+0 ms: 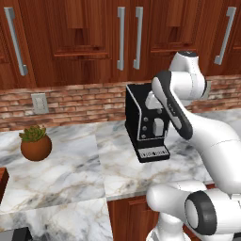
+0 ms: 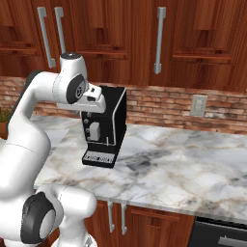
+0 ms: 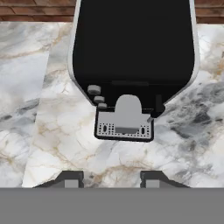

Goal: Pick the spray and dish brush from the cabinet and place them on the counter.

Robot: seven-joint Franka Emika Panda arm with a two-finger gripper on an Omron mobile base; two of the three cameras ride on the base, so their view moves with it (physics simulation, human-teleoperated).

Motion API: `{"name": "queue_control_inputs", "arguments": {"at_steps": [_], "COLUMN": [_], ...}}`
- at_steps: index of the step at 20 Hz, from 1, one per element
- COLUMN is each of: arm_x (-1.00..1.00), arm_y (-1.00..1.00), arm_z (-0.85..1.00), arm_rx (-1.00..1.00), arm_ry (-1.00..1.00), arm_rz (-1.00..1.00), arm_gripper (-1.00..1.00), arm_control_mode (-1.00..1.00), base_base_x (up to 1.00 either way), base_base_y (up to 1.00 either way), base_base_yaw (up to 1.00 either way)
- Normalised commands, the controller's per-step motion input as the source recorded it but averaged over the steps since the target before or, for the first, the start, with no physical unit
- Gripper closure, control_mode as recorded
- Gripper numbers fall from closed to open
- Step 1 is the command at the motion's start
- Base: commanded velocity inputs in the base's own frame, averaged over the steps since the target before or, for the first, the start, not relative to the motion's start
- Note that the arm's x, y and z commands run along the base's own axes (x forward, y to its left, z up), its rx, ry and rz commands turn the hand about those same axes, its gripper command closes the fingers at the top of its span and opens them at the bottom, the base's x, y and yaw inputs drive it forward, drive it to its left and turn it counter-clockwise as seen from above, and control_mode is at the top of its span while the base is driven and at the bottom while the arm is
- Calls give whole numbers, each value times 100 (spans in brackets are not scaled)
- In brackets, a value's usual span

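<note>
The cabinet [image 1: 84,42] [image 2: 193,38] runs along the wall above the brick strip, and all its doors with grey bar handles [image 1: 121,37] are closed. The spray and the dish brush are hidden. The marble counter [image 1: 70,160] [image 2: 169,164] lies below. My gripper [image 3: 111,178] hangs over the counter just in front of a black coffee machine [image 3: 131,52], pointing down. Its two fingertips [image 3: 70,177] stand apart with nothing between them. In the right base view the white hand [image 2: 94,100] sits against the machine's upper front.
The coffee machine [image 1: 141,117] [image 2: 108,125] stands on the counter near the wall. A potted plant [image 1: 36,145] sits at the left. Wall sockets [image 1: 39,102] [image 2: 198,105] are set in the brick. A dark appliance [image 2: 222,234] sits below the counter at the right.
</note>
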Motion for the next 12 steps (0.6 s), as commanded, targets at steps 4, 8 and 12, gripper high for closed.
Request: {"name": "queue_control_inputs", "arguments": {"at_steps": [4,8,12], "arm_x": [-14,-29,-38], "arm_y": [5,1,0], "arm_z": [0,10,25], "arm_rx": [0,0,0], "arm_ry": [-5,-21,-27], "arm_rz": [0,0,0], "arm_gripper": [-100,-100,-100], "arm_control_mode": [-100,-100,-100], "base_base_x": [0,0,0], "base_base_y": [0,0,0], "base_base_yaw": [0,0,0]}}
